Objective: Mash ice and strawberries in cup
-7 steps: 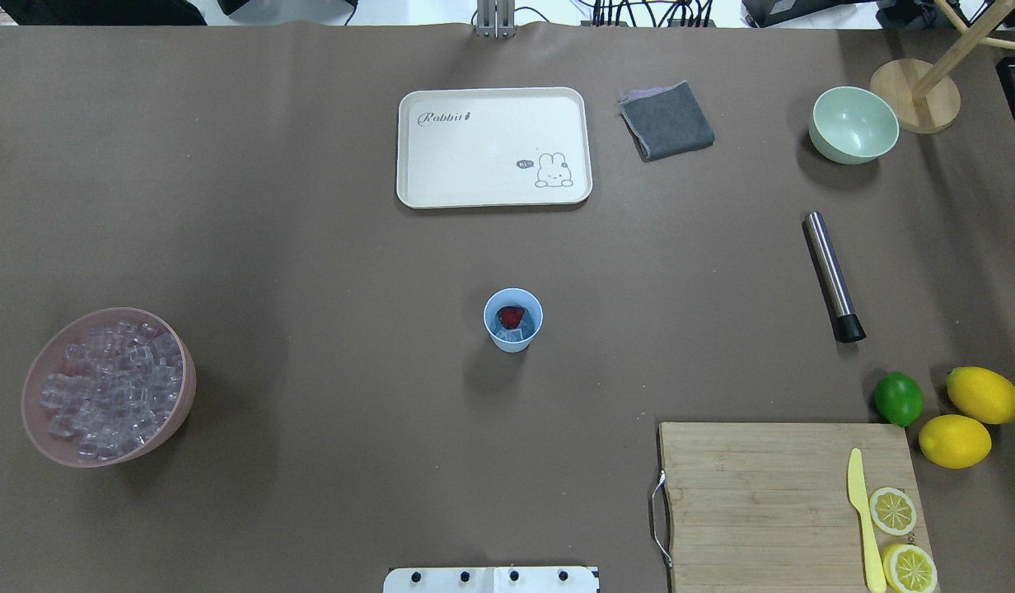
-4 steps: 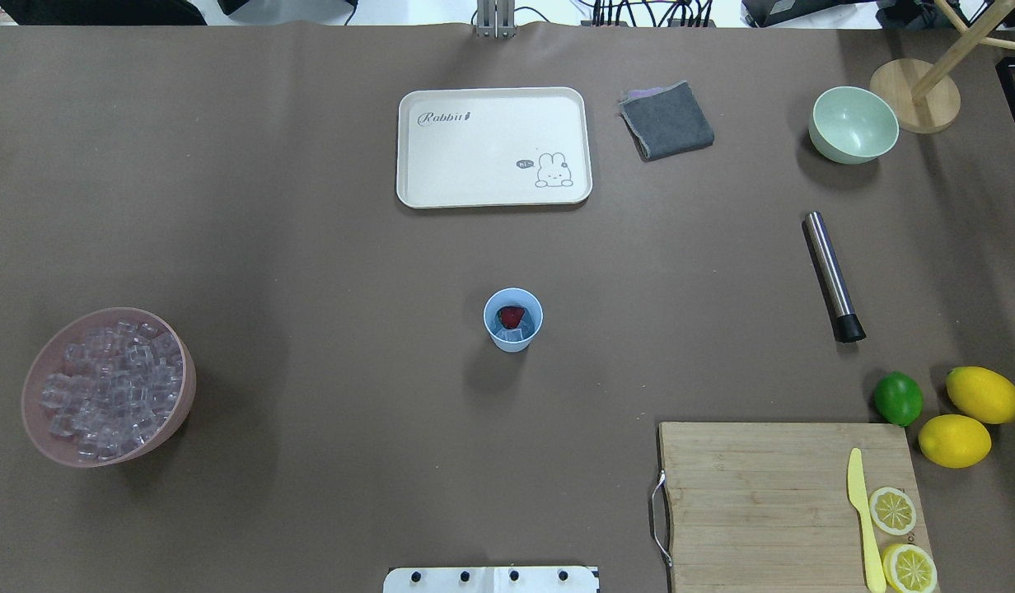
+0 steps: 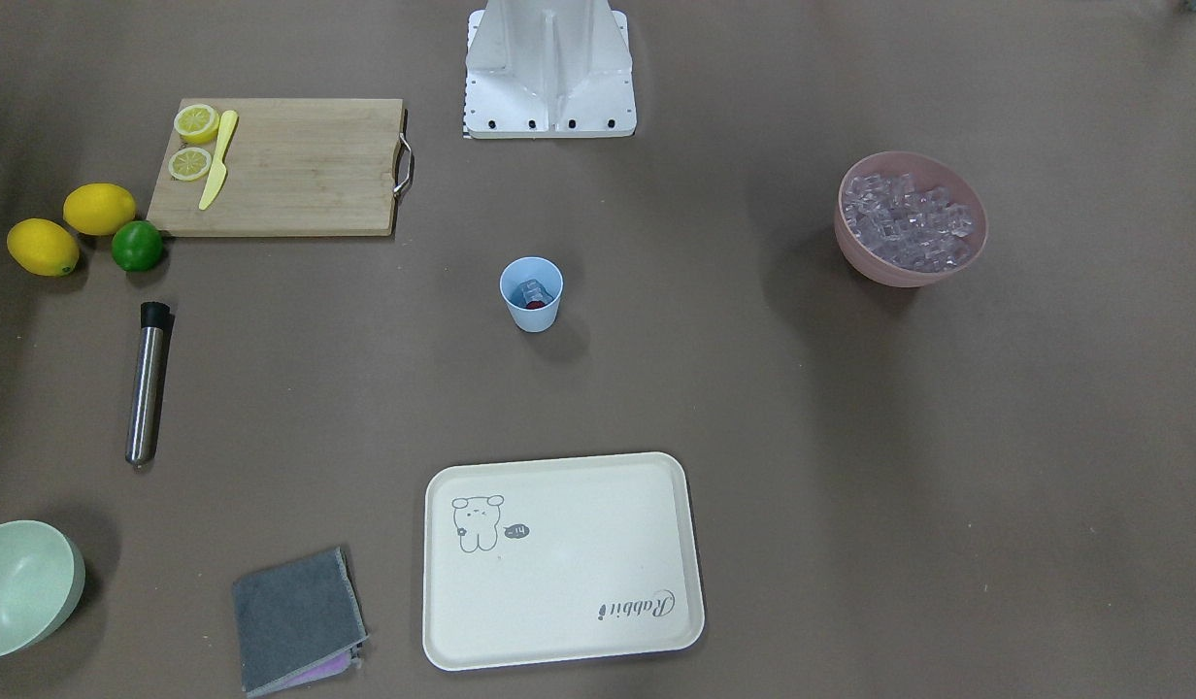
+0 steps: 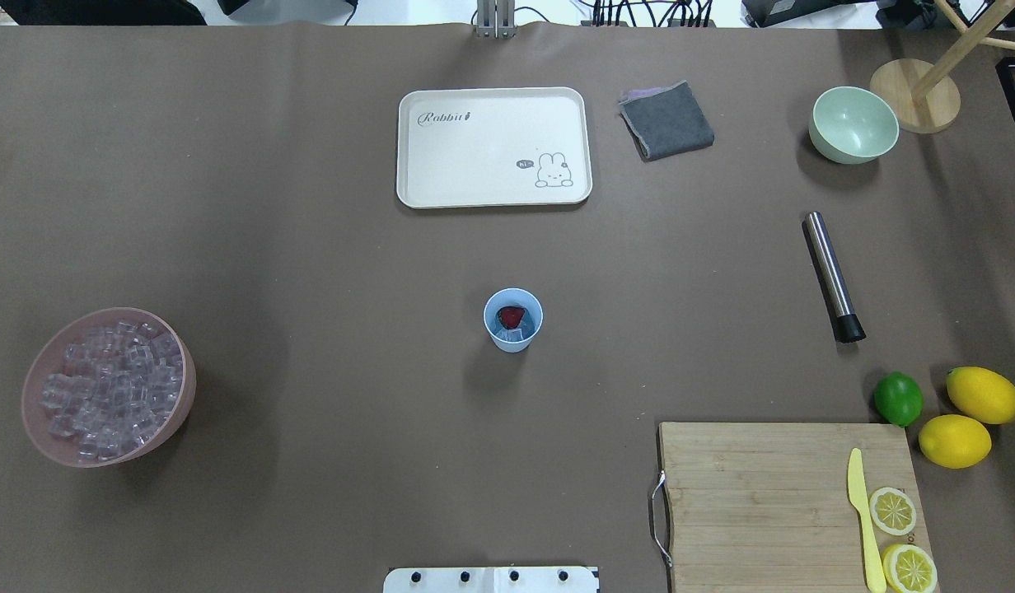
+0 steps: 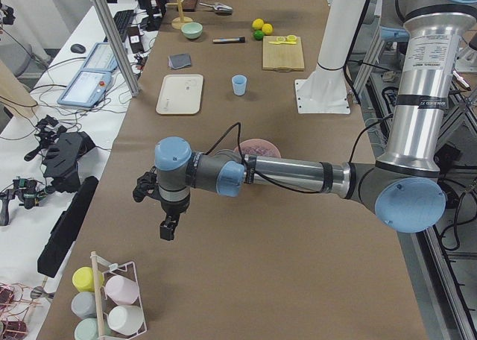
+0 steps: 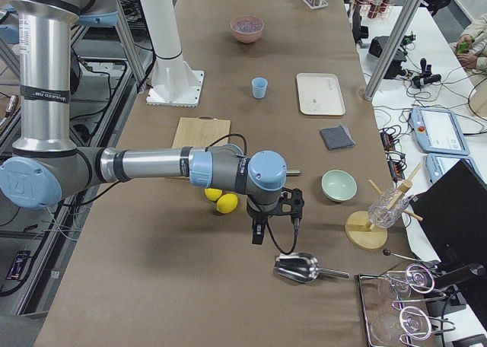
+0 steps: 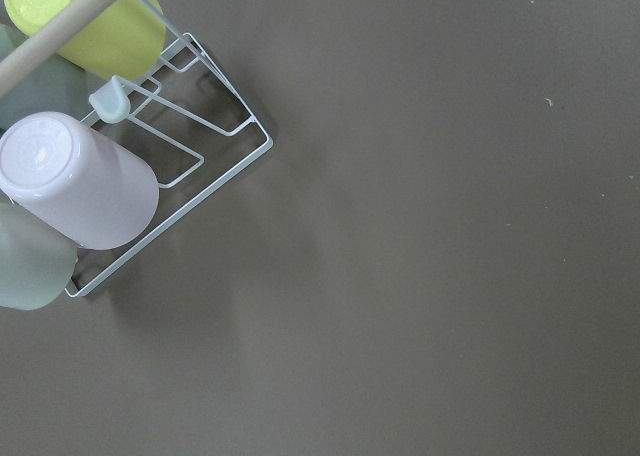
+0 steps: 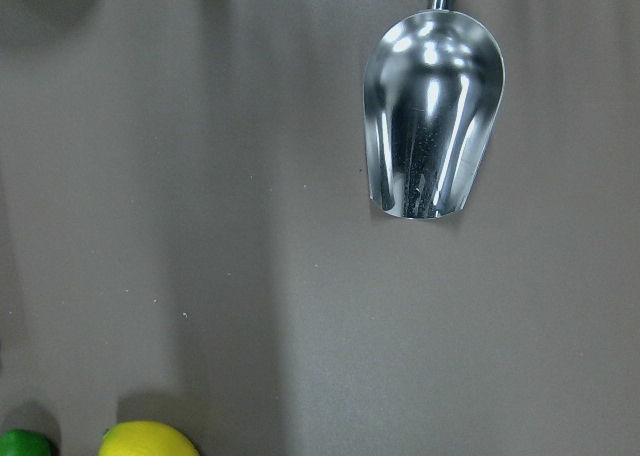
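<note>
The cup (image 4: 512, 347) is holding the strawberry (image 4: 512, 316) and ice (image 4: 516, 335); a metal stick (image 4: 833, 273) is lying well apart. I cannot tell how wide the left gripper (image 5: 168, 227) or right gripper (image 6: 258, 233) is.

Evenly lit brown-covered table (image 4: 310, 247) — a cluttered white bench (image 5: 41, 71) alongside it.

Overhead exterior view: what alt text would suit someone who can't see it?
A blue cup holding a strawberry and ice stands mid-table. A pink bowl of ice sits far left; a tray, cloth and green bowl lie along the far side; a metal rod, lime, lemons and cutting board sit at right.
</note>
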